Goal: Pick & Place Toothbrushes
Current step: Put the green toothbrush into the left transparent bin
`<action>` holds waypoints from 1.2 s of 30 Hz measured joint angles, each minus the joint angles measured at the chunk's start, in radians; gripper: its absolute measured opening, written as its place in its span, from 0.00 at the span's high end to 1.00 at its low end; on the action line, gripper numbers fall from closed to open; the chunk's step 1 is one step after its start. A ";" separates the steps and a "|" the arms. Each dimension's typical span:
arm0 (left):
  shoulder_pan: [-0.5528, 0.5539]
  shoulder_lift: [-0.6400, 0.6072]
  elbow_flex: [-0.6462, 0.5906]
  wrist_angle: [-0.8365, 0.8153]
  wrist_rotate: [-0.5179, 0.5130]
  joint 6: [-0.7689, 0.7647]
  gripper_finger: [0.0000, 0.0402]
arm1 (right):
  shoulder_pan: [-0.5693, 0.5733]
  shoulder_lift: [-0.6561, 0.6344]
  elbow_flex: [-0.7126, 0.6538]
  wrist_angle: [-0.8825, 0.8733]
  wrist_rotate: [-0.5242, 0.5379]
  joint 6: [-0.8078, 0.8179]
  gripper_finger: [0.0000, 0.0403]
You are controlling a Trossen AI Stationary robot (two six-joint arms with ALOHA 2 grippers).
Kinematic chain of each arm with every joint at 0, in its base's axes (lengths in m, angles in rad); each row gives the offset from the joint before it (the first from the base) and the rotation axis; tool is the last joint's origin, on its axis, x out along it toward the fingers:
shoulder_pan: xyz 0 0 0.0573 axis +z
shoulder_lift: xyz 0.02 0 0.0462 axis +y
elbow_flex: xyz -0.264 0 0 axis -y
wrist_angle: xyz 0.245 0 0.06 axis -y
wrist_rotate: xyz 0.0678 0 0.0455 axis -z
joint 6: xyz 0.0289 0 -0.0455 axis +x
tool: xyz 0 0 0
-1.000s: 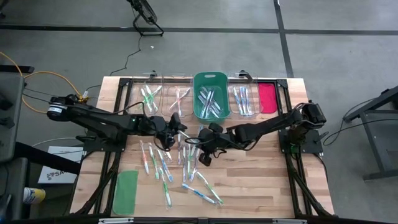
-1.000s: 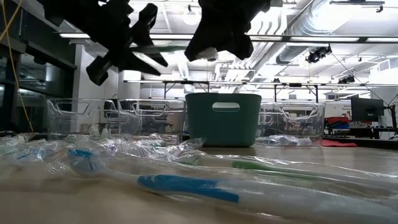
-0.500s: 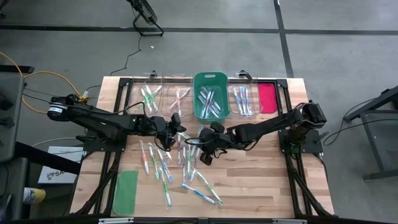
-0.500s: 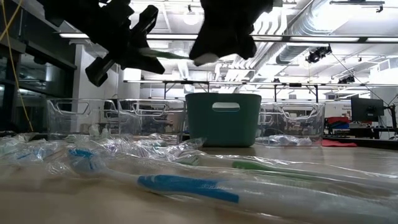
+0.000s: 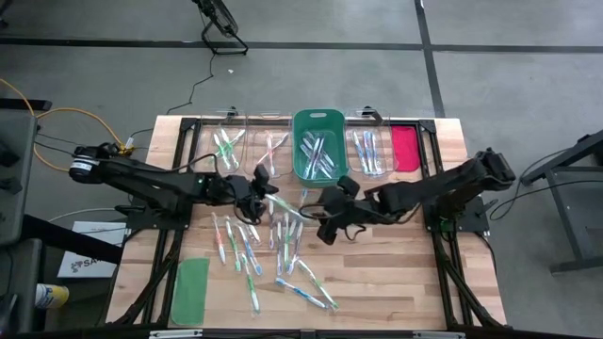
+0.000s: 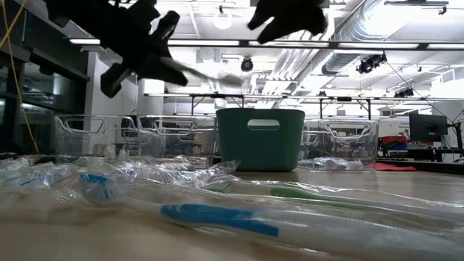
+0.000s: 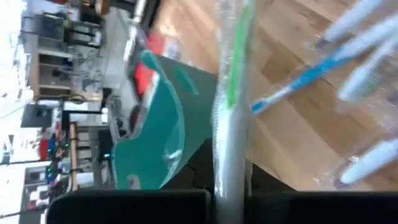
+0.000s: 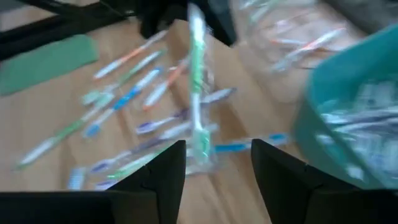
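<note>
High view: the left gripper (image 5: 265,195) stays clenched on a green toothbrush (image 5: 283,204) above the table's middle; the right gripper (image 5: 327,218) has released it, fingers spread, drawing back rightward.

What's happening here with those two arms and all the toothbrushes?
The left gripper is shut on a green-handled toothbrush, holding it above the table. The right gripper is open just beside it, near the teal bin. Many more toothbrushes lie loose on the wood, and some are already sorted into the bins at the back.
</note>
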 joint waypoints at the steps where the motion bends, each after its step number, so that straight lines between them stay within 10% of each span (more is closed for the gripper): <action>1: 0.000 -0.010 0.001 -0.004 -0.001 -0.010 1.00 | 0.009 -0.009 0.000 -0.016 0.031 0.005 0.57; 16: 0.000 -0.306 0.001 -0.282 -0.441 -0.329 1.00 | 0.089 -0.023 -0.001 -0.089 0.222 0.058 0.57; 25: 0.001 -0.444 0.002 -0.761 -0.779 -0.965 1.00 | 0.089 -0.023 -0.001 -0.098 0.222 0.075 0.57; 36: 0.168 -0.444 -0.052 -1.018 -0.729 -1.432 1.00 | 0.089 -0.023 -0.001 -0.097 0.222 0.079 0.57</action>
